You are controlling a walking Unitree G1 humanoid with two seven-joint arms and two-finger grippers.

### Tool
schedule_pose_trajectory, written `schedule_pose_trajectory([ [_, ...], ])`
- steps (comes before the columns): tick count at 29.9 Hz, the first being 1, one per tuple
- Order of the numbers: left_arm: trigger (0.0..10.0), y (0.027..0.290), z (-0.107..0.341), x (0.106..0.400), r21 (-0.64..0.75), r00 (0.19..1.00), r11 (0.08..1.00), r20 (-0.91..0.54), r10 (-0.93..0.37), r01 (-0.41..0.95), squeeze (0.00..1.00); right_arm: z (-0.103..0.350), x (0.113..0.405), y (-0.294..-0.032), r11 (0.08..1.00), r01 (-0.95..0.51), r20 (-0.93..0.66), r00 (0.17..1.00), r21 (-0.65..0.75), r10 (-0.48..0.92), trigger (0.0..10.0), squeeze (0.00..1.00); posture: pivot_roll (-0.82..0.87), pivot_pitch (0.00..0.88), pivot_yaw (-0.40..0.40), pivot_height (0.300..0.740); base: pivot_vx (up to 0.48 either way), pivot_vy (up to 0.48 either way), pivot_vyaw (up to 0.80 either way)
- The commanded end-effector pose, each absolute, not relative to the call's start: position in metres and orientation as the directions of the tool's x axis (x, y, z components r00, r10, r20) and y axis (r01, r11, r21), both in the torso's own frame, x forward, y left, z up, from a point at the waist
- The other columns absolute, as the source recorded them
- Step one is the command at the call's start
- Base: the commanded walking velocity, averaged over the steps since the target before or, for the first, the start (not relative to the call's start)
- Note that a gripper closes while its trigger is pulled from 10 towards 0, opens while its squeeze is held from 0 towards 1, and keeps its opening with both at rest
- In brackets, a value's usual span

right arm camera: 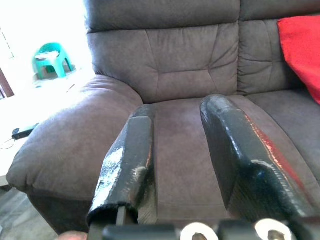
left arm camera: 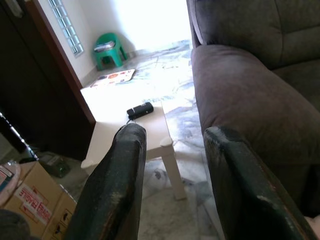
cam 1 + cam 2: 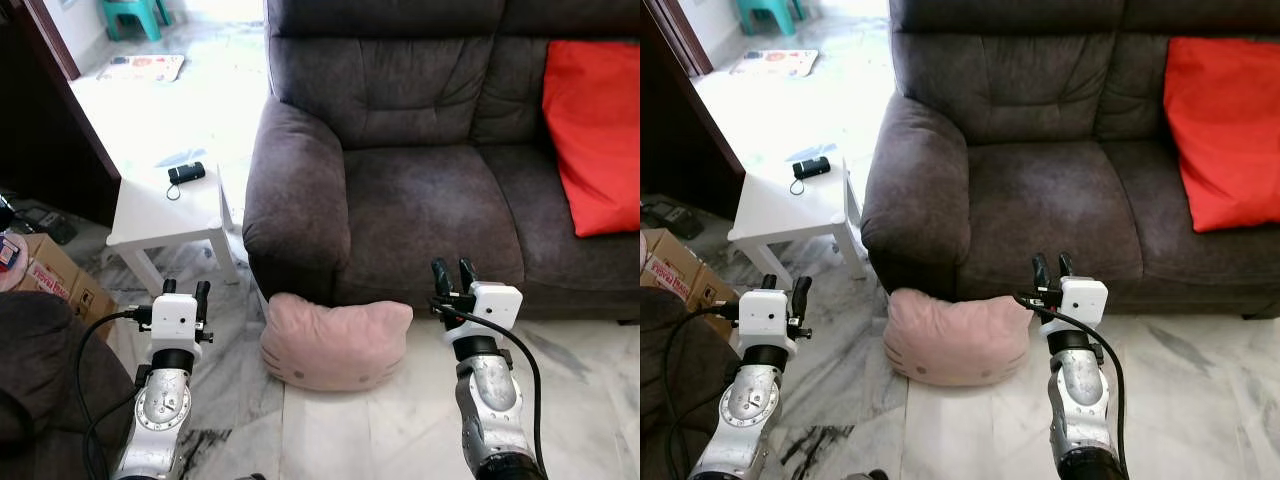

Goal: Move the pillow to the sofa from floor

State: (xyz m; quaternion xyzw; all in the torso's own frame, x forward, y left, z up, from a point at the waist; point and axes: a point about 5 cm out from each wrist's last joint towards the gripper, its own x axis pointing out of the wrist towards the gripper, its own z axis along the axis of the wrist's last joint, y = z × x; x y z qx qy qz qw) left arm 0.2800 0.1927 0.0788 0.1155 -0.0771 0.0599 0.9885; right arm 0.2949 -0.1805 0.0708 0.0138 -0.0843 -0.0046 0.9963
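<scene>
Pink pillow (image 3: 336, 344) lies on floor against sofa (image 3: 420, 190).

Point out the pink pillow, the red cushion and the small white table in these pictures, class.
pink pillow (image 3: 335, 345), left eye view, middle of its front face.
red cushion (image 3: 595, 130), left eye view, centre of its red fabric.
white table (image 3: 160, 210), left eye view, bare part of its top.

Pale pink cat-face fabric pillow (image 3: 336, 341) with small dark printed features lies on white grey-veined marble floor (image 3: 400, 420), before dark grey-brown suede sofa (image 3: 420, 190) bearing plain red cushion (image 3: 595, 135); white side table (image 3: 165, 210), teal plastic stool (image 3: 135, 15).
</scene>
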Motion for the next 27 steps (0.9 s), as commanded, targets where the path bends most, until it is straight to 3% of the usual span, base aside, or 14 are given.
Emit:
schedule_pose_trajectory([
  [1,10.0,0.193,0.079,0.278,0.222,0.982,0.966,0.166,0.096,-0.132,0.00,0.071,0.295,-0.179,0.999,0.009,0.164,0.986,0.037,-0.015,10.0,0.00,0.06,0.066,0.004,0.740,0.364,0.000,0.00],
  [14,10.0,0.194,0.081,0.280,0.226,0.983,0.967,0.164,0.081,-0.118,0.00,0.073,0.302,-0.176,0.999,0.010,0.149,0.989,0.051,-0.018,10.0,0.00,0.07,0.040,0.003,0.740,0.372,0.000,0.00],
  [23,10.0,0.197,0.081,0.282,0.238,0.987,0.965,0.144,0.077,-0.110,0.00,0.072,0.305,-0.173,0.998,0.018,0.130,0.991,0.055,-0.025,10.0,0.00,0.07,0.104,0.008,0.740,0.352,0.000,-0.23],
  [27,10.0,0.197,0.082,0.282,0.250,0.987,0.962,0.147,0.072,-0.108,0.00,0.071,0.304,-0.171,0.999,0.007,0.122,0.992,0.048,-0.013,10.0,0.00,0.08,0.134,0.007,0.740,0.000,0.000,0.00],
])
